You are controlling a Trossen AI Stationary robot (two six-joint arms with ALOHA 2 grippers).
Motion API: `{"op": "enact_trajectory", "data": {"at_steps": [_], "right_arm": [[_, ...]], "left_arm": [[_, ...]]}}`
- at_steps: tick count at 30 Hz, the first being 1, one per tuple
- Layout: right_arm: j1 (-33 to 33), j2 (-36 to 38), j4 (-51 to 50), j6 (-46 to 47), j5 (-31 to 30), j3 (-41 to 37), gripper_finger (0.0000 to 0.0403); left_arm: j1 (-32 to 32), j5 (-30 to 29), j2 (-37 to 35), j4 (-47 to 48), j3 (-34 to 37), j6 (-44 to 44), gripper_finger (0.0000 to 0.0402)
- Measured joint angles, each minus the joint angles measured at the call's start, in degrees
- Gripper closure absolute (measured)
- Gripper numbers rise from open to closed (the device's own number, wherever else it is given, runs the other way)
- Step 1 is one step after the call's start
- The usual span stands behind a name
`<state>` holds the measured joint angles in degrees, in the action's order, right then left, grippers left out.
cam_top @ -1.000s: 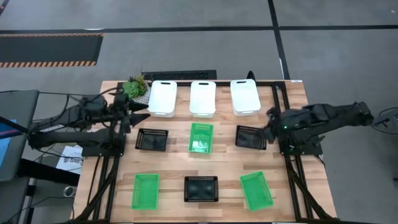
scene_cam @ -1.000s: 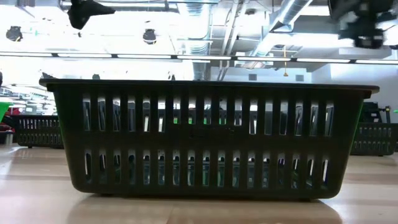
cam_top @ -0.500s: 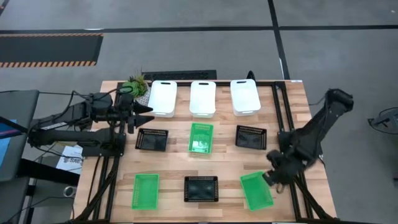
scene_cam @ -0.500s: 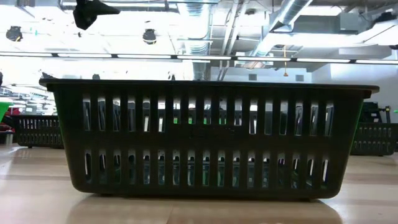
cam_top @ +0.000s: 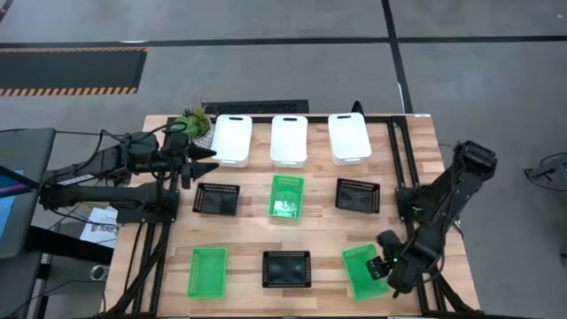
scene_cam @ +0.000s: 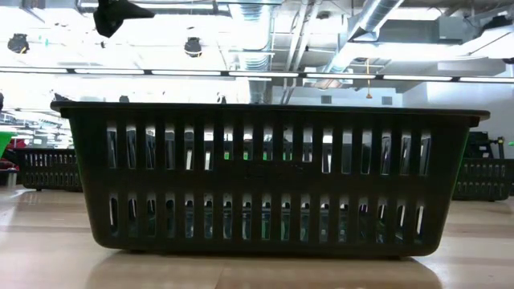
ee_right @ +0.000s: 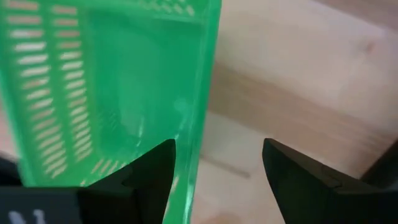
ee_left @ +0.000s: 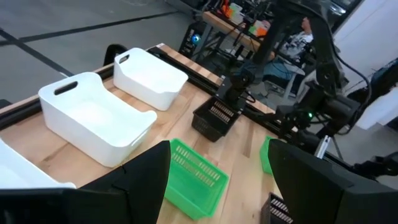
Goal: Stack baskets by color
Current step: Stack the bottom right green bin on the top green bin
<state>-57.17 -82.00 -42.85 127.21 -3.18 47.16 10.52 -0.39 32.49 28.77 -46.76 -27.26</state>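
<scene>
Nine baskets stand on their bottoms in three rows on the wooden table. Three white ones (cam_top: 289,139) are at the far side. A green one (cam_top: 286,196) sits between two black ones (cam_top: 217,199) in the middle row. A black one (cam_top: 286,269) sits between two green ones (cam_top: 206,270) in the near row. My right gripper (cam_top: 383,266) hangs open, pointing down over the right long rim (ee_right: 205,93) of the near-right green basket (cam_top: 365,271). One finger is above its inside and one above the table. My left gripper (cam_top: 211,157) waits open above the far left.
A small potted plant (cam_top: 190,121) stands at the far left corner. Black frame rails (cam_top: 400,168) run along the table's left and right sides. In the low view the near black basket (scene_cam: 265,181) fills the picture.
My right gripper has swung from above the middle-right black basket toward the table's near edge and come down. It has tipped from a slant to pointing down, and now stands over the near-right green basket's right rim. No basket has moved.
</scene>
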Motion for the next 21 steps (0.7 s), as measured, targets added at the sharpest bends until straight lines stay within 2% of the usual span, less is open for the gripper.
{"op": "enact_trajectory", "data": {"at_steps": [4, 7, 10, 14, 15, 21], "right_arm": [[2.36, -2.61, 0.28, -1.08, 0.22, 0.00, 0.0145], [4.45, -3.70, 1.17, -1.53, 1.52, 0.00, 0.0180], [6.34, -3.66, 2.10, -2.66, 1.68, 0.00, 0.0247], [8.47, -3.01, 2.38, -3.34, 1.73, 0.00, 0.0368], [8.93, -3.03, 2.64, -3.73, 1.70, 0.00, 0.0383], [10.67, -1.63, 6.22, -6.64, 1.63, 0.04, 0.0393]], "left_arm": [[0.02, -0.70, -0.01, 0.00, 0.00, -0.10, 0.0142], [0.00, -0.99, 0.00, 0.00, 0.00, -0.57, 0.0142], [0.00, -1.86, -0.02, 0.00, 0.00, -1.78, 0.0142], [0.01, -3.01, -0.02, 0.02, 0.00, -1.73, 0.0142], [0.02, -3.07, -0.01, 0.02, 0.00, -1.30, 0.0142], [0.00, -3.30, 0.02, 0.02, 0.00, 0.00, 0.0142]]}}
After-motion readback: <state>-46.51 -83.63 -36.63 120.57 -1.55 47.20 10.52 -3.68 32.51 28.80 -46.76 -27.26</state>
